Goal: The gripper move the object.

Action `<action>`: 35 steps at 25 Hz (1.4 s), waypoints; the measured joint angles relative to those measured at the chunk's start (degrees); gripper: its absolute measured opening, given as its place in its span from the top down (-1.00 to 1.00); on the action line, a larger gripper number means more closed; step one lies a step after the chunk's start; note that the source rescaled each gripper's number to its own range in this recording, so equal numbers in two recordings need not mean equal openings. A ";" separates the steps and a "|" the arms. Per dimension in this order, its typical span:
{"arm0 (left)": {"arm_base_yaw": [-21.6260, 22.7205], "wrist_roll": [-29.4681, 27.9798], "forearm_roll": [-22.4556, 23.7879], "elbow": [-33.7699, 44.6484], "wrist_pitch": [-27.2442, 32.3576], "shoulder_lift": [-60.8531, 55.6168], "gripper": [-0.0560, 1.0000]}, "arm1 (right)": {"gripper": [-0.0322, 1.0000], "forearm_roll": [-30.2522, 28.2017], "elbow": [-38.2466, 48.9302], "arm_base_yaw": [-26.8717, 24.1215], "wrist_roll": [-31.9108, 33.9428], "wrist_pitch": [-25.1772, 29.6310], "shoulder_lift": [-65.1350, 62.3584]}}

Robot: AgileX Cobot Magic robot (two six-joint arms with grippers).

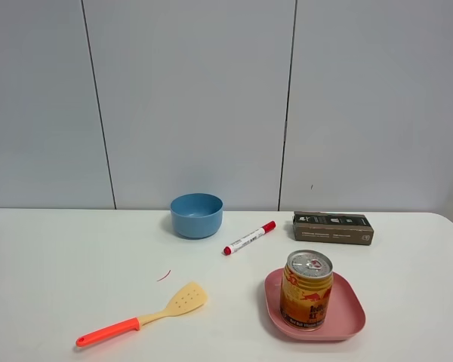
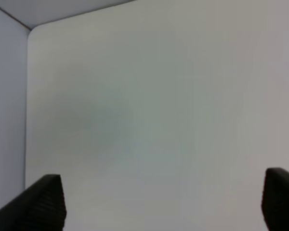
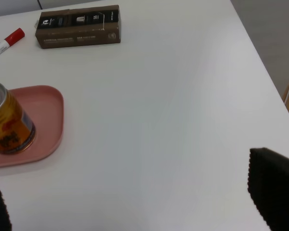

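While the right hand [image 3: 130, 211] gapes, the can [image 3: 8, 126] stands apart.

gold can [image 1: 307, 290], upright (tab up), on pink plate [image 1: 349, 313]

Left claw [image 2: 159, 204]: spread wide, two black ribbed fingertips [image 2: 43, 204] at opposite edges of its wrist view, nothing between, hanging above bare desk [image 2: 159, 120]. Right claw [image 3: 135, 211]: likewise parted wide, one fingertip [image 3: 274, 190] large at one side, the other barely showing, holding nothing. Neither arm visible from the high camera.
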 joint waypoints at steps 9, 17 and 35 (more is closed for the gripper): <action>0.06 0.00 0.25 0.00 6.67 -13.24 0.00 | -1.00 0.00 0.00 0.00 0.00 0.00 0.00; 0.06 0.00 -5.43 8.89 7.31 -25.77 0.00 | -1.00 0.00 0.00 0.00 0.00 0.00 0.00; 0.06 2.71 -16.70 35.18 0.16 -59.74 0.00 | -1.00 0.00 0.00 0.00 0.00 0.00 0.00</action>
